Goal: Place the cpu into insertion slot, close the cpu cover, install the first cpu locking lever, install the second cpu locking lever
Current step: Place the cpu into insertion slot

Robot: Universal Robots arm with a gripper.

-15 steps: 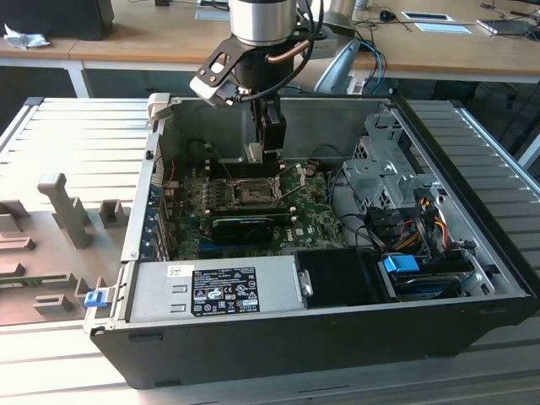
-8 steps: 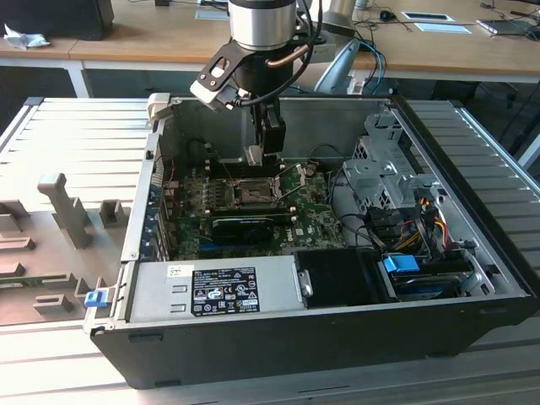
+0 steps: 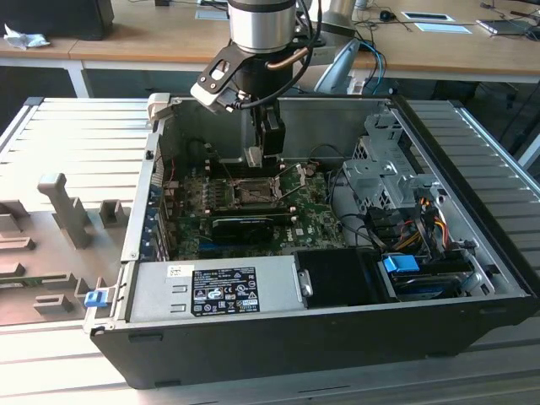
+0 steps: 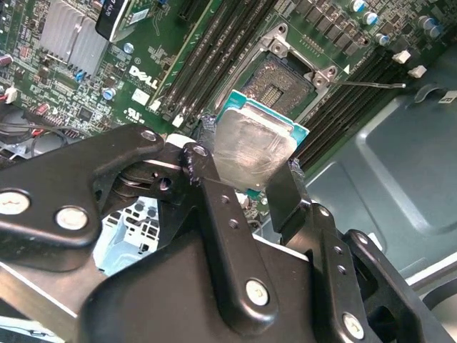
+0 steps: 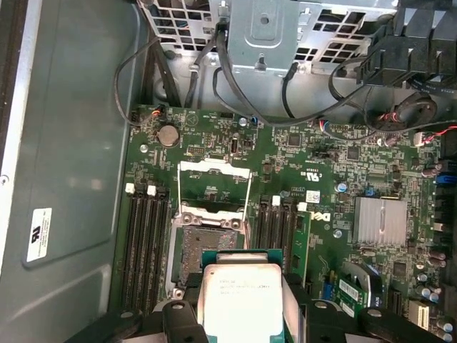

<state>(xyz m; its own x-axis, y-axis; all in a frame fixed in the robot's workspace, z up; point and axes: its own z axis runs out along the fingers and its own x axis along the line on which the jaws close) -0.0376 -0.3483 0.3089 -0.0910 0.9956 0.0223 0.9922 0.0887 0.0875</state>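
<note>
While the claw (image 4: 246,170) is closed on the cpu (image 4: 253,146), gripping it by two opposite edges with the pale metal top facing the wrist, the chip hangs above the motherboard (image 5: 321,193) and is not yet seated. In the exterior view the claw hovers inside the open computer case (image 3: 337,337), which lies on the slatted counter (image 3: 76,126). The insertion slot (image 3: 251,192) lies at about 6 o'clock from the claw, close beneath it. In both wrist views the slot is bare and apart from the chip. In the first wrist view the chip edges run parallel with the slot frame. The cpu cover (image 5: 214,166) is swung open, just beyond the slot on the side away from the claw. A locking lever (image 4: 371,84) stands released beside the slot. By judgement, the governing relation is vertical: slot almost directly under chip.
</note>
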